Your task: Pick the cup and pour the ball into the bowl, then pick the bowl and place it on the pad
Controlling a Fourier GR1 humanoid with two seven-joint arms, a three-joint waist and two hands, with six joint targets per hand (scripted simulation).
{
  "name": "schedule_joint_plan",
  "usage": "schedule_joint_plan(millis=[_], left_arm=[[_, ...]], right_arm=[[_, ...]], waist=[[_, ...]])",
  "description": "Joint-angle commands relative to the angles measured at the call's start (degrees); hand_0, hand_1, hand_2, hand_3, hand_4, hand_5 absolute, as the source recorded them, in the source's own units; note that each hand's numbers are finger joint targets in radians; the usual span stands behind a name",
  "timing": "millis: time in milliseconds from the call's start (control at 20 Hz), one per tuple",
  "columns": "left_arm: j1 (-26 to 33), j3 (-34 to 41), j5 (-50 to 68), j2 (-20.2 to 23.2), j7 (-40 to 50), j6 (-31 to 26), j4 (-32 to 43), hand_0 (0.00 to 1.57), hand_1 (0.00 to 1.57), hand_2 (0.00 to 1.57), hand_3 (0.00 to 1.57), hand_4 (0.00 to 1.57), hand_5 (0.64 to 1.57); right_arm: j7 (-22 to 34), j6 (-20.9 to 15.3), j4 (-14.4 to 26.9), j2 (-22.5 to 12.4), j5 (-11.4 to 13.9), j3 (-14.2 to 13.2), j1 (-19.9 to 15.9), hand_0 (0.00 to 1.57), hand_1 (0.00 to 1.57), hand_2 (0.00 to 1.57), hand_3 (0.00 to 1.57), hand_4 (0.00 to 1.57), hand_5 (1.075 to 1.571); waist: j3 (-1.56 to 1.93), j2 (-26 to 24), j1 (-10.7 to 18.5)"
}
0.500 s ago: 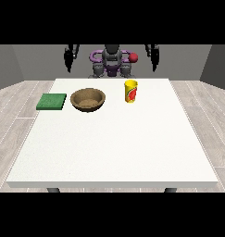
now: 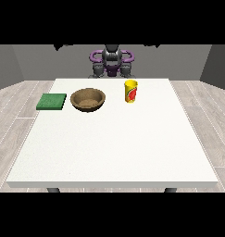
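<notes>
Large white table [image 2: 114, 148] on dark legs [image 2: 53, 190], standing on grey wood-plank floor [image 2: 12, 106], with grey walls [image 2: 21, 60] behind.

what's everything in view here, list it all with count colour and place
table: 1, white, fills the middle of the view
pad: 1, green, flat on the table at the view's left
bowl: 1, brown, upright on the table just right of the pad
cup: 1, yellow with a red mark, upright on the table right of the bowl
ball: not visible
robot: 1, dark grey torso with purple parts, behind the table's far edge; only the tips of its hands show, at the top edge of the picture
</notes>
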Motion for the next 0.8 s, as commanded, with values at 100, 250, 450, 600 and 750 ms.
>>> schedule_joint_plan(millis=[100, 250, 450, 600, 750], left_arm=[[-1.4, 4.9, 4.0, 0.5, -1.0, 0.5, -2.5, 0.0, 0.0, 0.0, 0.0, 0.0, 1.548], [-3.9, 4.9, 1.6, 0.4, -4.7, 1.6, -0.3, 0.0, 0.0, 0.0, 0.0, 0.0, 1.547], [-5.8, 5.4, 2.0, 0.5, -9.8, -0.1, 2.6, 0.0, 0.0, 0.0, 0.0, 0.0, 1.539], [-5.3, 7.5, 2.3, 1.4, -16.6, -1.9, 7.4, 0.0, 0.0, 0.0, 0.0, 0.0, 1.529], [-9.3, 8.2, 0.7, 0.0, -23.1, 0.2, 14.8, 0.0, 0.0, 0.0, 0.0, 0.0, 1.524]], right_arm=[[2.1, 5.3, -3.2, -3.8, -7.2, -6.5, -0.4, 0.0, 0.0, 0.0, 0.0, 0.0, 1.571], [0.3, 4.1, -4.9, -0.9, -5.7, -5.2, -1.0, 0.0, 0.0, 0.0, 0.0, 0.0, 1.569], [-7.7, 6.6, 1.4, -0.8, -4.0, -6.1, -1.7, 0.0, 0.0, 0.0, 0.0, 0.0, 1.569], [-13.1, 6.8, 2.8, 1.5, -2.3, -4.7, -0.7, 0.0, 0.0, 0.0, 0.0, 0.0, 1.57], [-6.0, 5.8, 0.8, -0.5, -4.1, -5.3, -6.9, 0.0, 0.0, 0.0, 0.0, 0.0, 1.57]], waist=[[-0.17, 5.3, -1.1], [-0.17, 8.7, -2.0], [-0.16, 13.6, -1.3], [-0.16, 16.6, -1.8], [-0.2, 18.8, -3.4]])
